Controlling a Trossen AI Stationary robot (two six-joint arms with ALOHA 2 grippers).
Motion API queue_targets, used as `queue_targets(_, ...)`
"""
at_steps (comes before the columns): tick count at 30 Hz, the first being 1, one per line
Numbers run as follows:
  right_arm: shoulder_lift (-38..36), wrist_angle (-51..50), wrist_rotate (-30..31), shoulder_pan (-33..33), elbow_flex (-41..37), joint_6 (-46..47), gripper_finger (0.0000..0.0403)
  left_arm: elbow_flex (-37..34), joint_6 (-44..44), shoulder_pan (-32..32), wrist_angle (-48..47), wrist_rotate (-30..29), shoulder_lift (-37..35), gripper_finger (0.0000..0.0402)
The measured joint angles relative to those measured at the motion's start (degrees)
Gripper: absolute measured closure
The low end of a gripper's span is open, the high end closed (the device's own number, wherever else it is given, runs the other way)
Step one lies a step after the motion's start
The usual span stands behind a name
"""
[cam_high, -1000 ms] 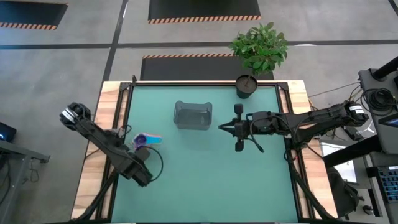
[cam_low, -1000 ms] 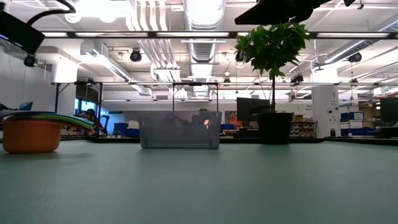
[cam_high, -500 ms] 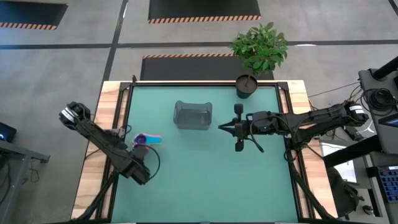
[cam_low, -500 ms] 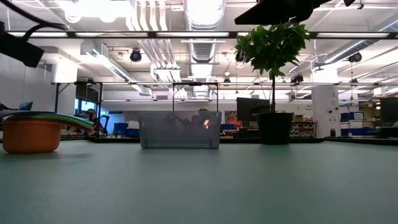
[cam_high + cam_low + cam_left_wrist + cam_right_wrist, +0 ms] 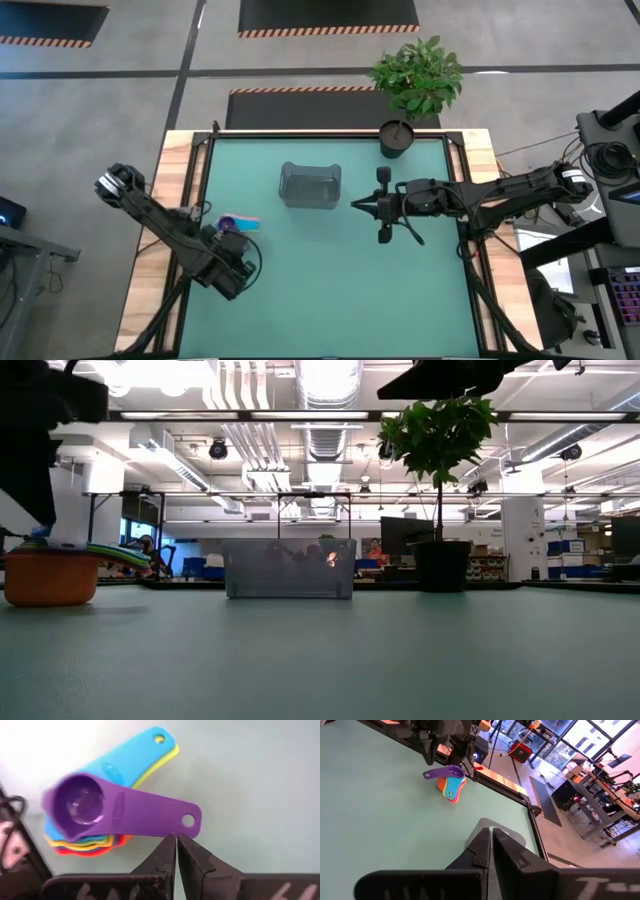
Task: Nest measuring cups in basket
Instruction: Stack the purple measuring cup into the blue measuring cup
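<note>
Swinging in over the nested stack of small coloured plastic measuring cups (image 5: pixel 107 812) near the table's left edge, the left claw (image 5: pixel 176 851), pressed together and empty, looks poised to grasp them for the grey translucent basket (image 5: pixel 310 185).

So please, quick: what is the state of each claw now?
Left claw: shut, empty, just beside the purple cup's handle on the nested stack.
Right claw: shut, holding nothing, waiting beside the basket.

The cups (image 5: pixel 95 820) sit nested in one stack on the desk, well apart from the basket (image 5: pixel 310 185), handles fanned. The purple cup (image 5: pixel 80 805) is on top, cyan, yellow, orange and red below. The grey translucent basket stands upright.
</note>
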Motion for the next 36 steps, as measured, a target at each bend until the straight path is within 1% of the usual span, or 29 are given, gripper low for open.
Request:
queue_targets(3, 0.0, 0.0, 0.0, 0.0, 0.0, 0.0, 0.0394, 1.84, 3.42, -0.26, -2.14, -0.1, -0.02, 0.0402)
queue_targets(7, 0.0, 0.0, 0.0, 0.0, 0.0, 0.0, 0.0394, 2.28, 12.26, -0.59, 1.2, 0.04, 0.26, 0.0401)
queue_targets(10, 0.0, -0.02, 0.0, 0.02, 0.0, -0.02, 0.0394, 1.01, 15.86, -0.42, 3.79, 1.16, 1.01, 0.0401)
queue_targets(13, 0.0, -0.04, 0.0, 0.01, 0.0, 0.0, 0.0394, -0.56, 16.17, -0.37, 4.02, 3.08, 2.46, 0.0401)
queue_targets(15, 0.0, -0.04, 0.0, 0.01, 0.0, -0.02, 0.0394, -1.17, 16.19, -0.37, 4.05, 3.35, 3.7, 0.0401)
queue_targets(19, 0.0, -0.04, 0.0, 0.02, 0.0, -0.07, 0.0394, -1.2, 16.21, 0.47, 4.23, 0.06, 5.76, 0.0401)
queue_targets(23, 0.0, -0.02, 0.0, 0.01, 0.0, -0.17, 0.0394, -1.22, 16.04, 2.9, 3.3, -2.29, 6.99, 0.0401)
queue_targets(27, 0.0, -0.02, 0.0, 0.02, 0.0, -0.15, 0.0394, -1.22, 14.9, 6.49, 3.31, -7.3, 7.25, 0.0401)
queue_targets(32, 0.0, -0.03, 0.0, 0.0, 0.0, 0.0, 0.0394, -1.24, 14.71, 10.59, 1.98, -7.66, 6.43, 0.0401)
queue_targets(36, 0.0, -0.28, 0.0, 0.01, 0.0, -0.04, 0.0394, -1.24, 14.75, 11.77, 1.51, -7.65, 6.33, 0.0401)
